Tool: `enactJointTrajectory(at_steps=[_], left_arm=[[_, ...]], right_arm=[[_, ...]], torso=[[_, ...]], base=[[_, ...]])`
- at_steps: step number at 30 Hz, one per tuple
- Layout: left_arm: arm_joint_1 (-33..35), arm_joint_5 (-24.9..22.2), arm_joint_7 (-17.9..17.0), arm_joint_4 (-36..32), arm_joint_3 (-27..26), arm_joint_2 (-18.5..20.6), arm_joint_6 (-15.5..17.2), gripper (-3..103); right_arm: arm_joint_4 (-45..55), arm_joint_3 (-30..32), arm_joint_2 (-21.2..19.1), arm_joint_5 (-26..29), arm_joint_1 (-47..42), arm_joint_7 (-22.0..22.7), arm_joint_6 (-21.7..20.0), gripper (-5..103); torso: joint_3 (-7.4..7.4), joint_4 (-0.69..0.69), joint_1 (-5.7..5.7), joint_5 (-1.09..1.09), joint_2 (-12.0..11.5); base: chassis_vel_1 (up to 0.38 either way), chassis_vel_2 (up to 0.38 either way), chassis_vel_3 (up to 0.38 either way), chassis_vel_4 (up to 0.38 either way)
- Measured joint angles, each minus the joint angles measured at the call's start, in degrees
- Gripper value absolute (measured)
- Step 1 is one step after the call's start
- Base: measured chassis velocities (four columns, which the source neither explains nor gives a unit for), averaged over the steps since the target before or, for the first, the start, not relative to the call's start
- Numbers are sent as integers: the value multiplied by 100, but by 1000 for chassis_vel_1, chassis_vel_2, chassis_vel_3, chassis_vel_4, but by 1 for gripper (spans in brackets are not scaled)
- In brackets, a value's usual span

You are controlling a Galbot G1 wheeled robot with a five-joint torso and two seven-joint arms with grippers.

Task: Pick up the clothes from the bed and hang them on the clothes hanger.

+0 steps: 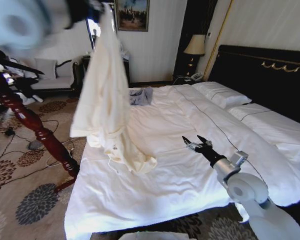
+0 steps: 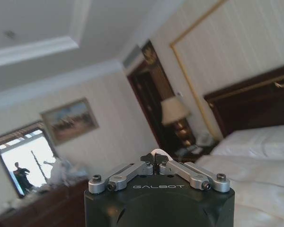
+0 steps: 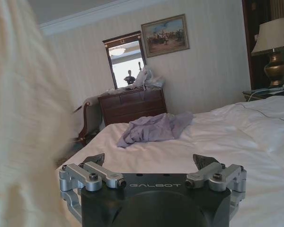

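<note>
1. Blurred and very close to the head camera, the left arm filled the upper left of the frame, and its left gripper (image 2: 155, 160) was raised high, the jaws pinched together on a small fold of pale cloth.
2. From that grip the clothes (image 1: 107, 95) hung down through the upper left and centre of the head view as a long cream drape, the lowest folds resting on the white sheet of the bed (image 1: 165, 185) near its left edge.
3. Lower right in the frame, the right gripper (image 1: 196, 143) hovered low over the bed with its jaws spread wide and nothing between them.
4. A small grey-blue garment (image 3: 154, 128) lay crumpled farther up the bed, well apart from the cream one.
5. Along the left edge of the head view a reddish-brown wooden pole (image 1: 37, 132) slanted down to the carpet; I could not make out the hanger.
6. The garment looked soft, limp and fairly light, so it would likely sag and swing from a single pinch, and thin fabric could slip out.
7. A firmer hold would probably be at the collar or a shoulder seam, where the cloth is doubled; the free gripper could take the opposite shoulder to spread it.
</note>
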Motion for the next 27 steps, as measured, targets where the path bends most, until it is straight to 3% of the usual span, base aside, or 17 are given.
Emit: enactJointTrajectory(at_steps=[4, 9, 21, 23, 27], left_arm=[[722, 204, -301, 388, -611, 667, 208, 1], [921, 206, -364, 836, -843, 1195, 301, 1], [781, 73, -414, 868, -650, 1365, 412, 1], [723, 45, -423, 860, -548, 1394, 440, 1], [742, 45, -424, 936, -529, 1468, 449, 1]], right_arm=[[38, -10, 49, 35, -52, -3, -2, 100], [51, -251, 72, 15, -75, -4, -36, 100], [-499, -1478, 212, -469, 617, -87, -33, 100], [-675, -2068, 161, -591, 905, -255, 13, 100], [-678, -2410, 212, -816, 976, -485, 79, 100]], torso=[[-2, 2, -1, 4, 0], [-2, 0, 0, 6, 0], [-2, 3, -2, 1, 0], [-2, 3, -2, 2, 0], [-2, 4, -2, 2, 0]], base=[[0, 0, 0, 0], [0, 0, 0, 0], [0, 0, 0, 0], [0, 0, 0, 0], [0, 0, 0, 0]])
